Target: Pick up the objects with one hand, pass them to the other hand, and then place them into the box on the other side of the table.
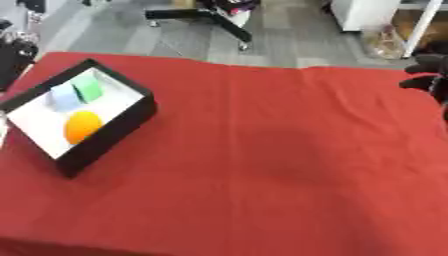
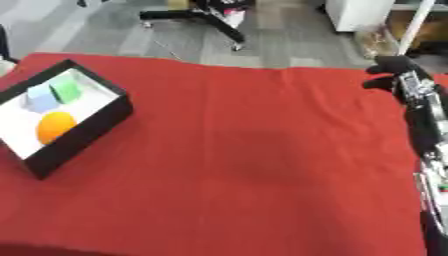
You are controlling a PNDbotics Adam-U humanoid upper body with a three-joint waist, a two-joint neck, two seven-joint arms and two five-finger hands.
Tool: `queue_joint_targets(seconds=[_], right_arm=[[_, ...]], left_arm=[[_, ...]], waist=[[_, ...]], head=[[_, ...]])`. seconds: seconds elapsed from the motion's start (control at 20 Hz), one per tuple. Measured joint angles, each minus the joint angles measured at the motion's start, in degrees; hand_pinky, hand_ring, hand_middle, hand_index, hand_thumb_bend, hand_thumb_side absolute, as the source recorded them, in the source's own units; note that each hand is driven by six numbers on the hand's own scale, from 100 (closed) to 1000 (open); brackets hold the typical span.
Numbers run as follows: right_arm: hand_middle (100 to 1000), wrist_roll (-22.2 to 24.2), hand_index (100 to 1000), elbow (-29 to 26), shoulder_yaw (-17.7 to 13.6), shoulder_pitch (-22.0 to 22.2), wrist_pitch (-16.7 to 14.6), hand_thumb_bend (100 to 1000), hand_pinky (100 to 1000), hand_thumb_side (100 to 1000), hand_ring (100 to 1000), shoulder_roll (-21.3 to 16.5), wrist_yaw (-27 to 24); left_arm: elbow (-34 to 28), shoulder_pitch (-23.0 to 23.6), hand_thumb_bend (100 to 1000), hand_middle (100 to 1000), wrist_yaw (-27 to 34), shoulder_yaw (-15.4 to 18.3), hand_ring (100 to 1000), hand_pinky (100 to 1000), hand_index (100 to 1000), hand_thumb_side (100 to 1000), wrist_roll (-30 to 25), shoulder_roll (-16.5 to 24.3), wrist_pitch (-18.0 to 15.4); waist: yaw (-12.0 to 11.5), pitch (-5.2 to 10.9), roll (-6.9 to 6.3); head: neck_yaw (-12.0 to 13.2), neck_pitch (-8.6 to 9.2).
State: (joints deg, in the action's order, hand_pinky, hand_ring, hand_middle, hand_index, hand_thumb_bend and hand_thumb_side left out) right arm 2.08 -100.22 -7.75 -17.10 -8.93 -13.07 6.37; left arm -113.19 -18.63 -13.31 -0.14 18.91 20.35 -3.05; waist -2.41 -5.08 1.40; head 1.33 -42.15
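Note:
A black box [image 1: 122, 127] with a white inside sits tilted at the left of the red table. In it lie an orange ball [image 1: 82, 126], a green block [image 1: 87, 88] and a pale blue block [image 1: 63, 97]. My right hand [image 2: 390, 69] hovers at the far right edge of the table, well away from the box, with its black and silver forearm [image 2: 424, 120] running down the right side. Nothing shows in that hand. No loose object lies on the cloth. My left hand is just past the table's far left corner.
The red cloth [image 2: 245, 150] covers the whole table. Beyond the far edge are grey floor, a black chair base [image 2: 206, 17] and a white cabinet [image 2: 359, 12].

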Motion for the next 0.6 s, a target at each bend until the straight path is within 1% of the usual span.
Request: queue_joint_targets(seconds=[0.1,0.15,0.2,0.3,0.4,0.6], right_arm=[[672,-1.29,794,-1.23,-1.09,1.67,-1.19,100,803,963,646,1.56,1.71],[665,-1.95,789,-1.81,-1.47,2.5,-1.75,100,799,952,639,2.24,2.54],[660,-2.63,785,-2.41,-1.78,3.33,-2.24,100,797,949,634,2.85,3.3],[650,-3.83,778,-3.43,-2.15,4.77,-3.04,100,792,945,624,3.88,4.38],[645,-4.95,775,-4.12,-2.39,6.34,-3.56,100,790,943,620,4.66,4.75],[647,-5.9,781,-4.32,-2.42,8.57,-4.23,100,789,950,620,5.86,4.78]], left_arm=[[-0.18,1.01,387,672,3.28,-2.46,650,783,850,940,-0.04,-4.4,-3.09],[-0.19,1.47,377,665,4.39,-3.65,642,779,848,974,-0.13,-6.36,-3.77],[-0.2,1.96,374,663,5.31,-4.78,638,778,847,988,-0.18,-8.1,-3.98],[-0.2,3.05,360,658,6.6,-6.83,628,775,846,1000,-0.41,-10.62,-3.48],[-0.2,4.22,363,656,7.19,-8.83,625,775,848,1000,-1.08,-12.15,-2.12],[-0.21,5.73,370,650,7.75,-10.93,618,774,852,1000,-2.6,-12.81,0.49]], waist=[[0.29,0.01,0.57],[0.35,0.01,0.76],[0.42,-0.01,0.87],[0.62,-0.11,0.89],[0.81,-0.26,0.88],[1.32,-0.96,0.91]], head=[[-1.36,-0.9],[-1.96,-1.17],[-2.48,-1.38],[-3.33,-1.62],[-4.24,-1.63],[-5.47,-1.64]])
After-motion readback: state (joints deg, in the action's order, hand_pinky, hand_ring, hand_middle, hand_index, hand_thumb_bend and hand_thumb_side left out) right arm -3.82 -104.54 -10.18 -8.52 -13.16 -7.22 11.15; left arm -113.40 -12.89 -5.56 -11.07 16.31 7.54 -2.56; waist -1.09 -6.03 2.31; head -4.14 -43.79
